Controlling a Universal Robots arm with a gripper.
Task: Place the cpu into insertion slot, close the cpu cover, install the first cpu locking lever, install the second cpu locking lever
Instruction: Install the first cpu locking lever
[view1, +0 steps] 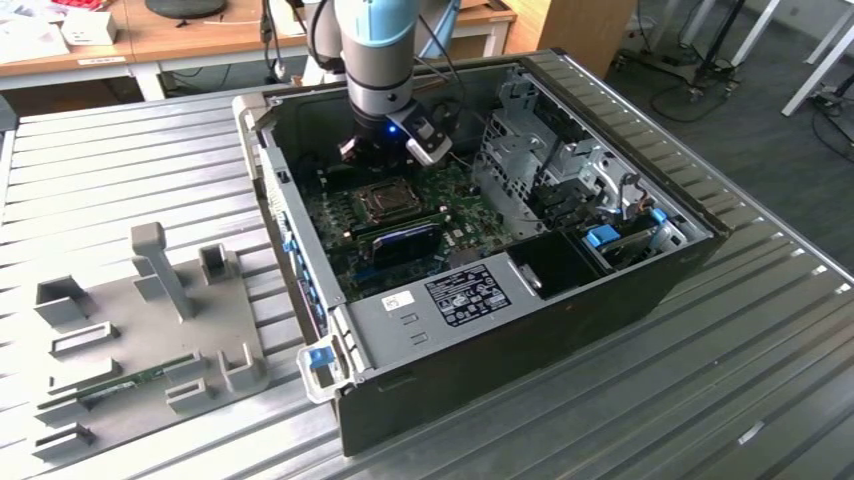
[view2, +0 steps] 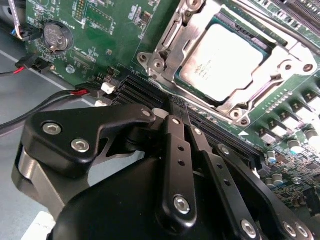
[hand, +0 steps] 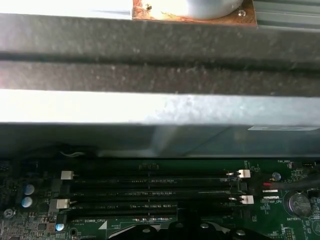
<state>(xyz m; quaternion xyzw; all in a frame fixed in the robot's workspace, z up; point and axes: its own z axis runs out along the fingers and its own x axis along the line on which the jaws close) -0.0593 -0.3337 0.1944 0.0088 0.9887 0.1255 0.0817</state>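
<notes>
Claw (view2: 179, 107): closed, nothing between the fingers (view2: 175, 150); tips hung just over the memory slots (view2: 140, 92).
Chip (view2: 222, 60): seated in its socket on the board (view2: 100, 30), inside the open computer case (view1: 561, 300) on the bench (view1: 134, 160).
Chip vs claw: near, straight ahead of the tips, just past the slots.
Cover (view2: 169, 42): lay flat over the chip's edges, silvery frame.
Chip look: thin dull-grey square, top showing through the cover's window.
Levers: couldn't tell if latched.
</notes>
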